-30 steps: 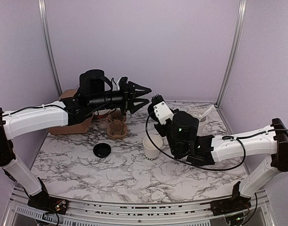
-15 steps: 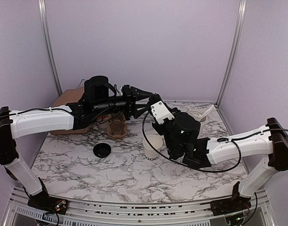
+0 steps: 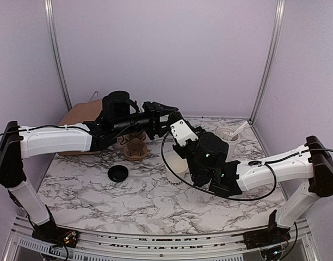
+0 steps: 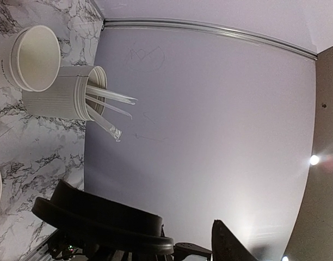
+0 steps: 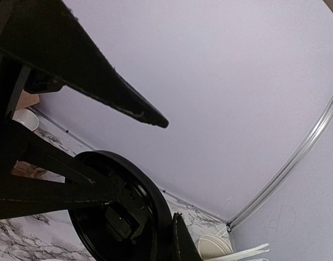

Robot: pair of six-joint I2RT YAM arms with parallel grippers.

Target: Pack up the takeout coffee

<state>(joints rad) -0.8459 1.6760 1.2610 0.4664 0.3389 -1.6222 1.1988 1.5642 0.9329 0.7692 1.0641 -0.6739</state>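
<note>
White paper cup [image 3: 173,172] stands on the table [image 3: 145,202] against the right arm, its black lid [image 3: 118,173] apart to the left, the left gripper [image 3: 172,114] spread open beyond; the left wrist view shows a tub [image 4: 55,100] of utensils; the right wrist view shows the right gripper [image 5: 170,169] holding a round black object.

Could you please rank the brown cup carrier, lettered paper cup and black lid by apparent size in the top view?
1. Brown cup carrier and paper cup: alike, both partly hidden.
2. Black lid: smallest.
</note>
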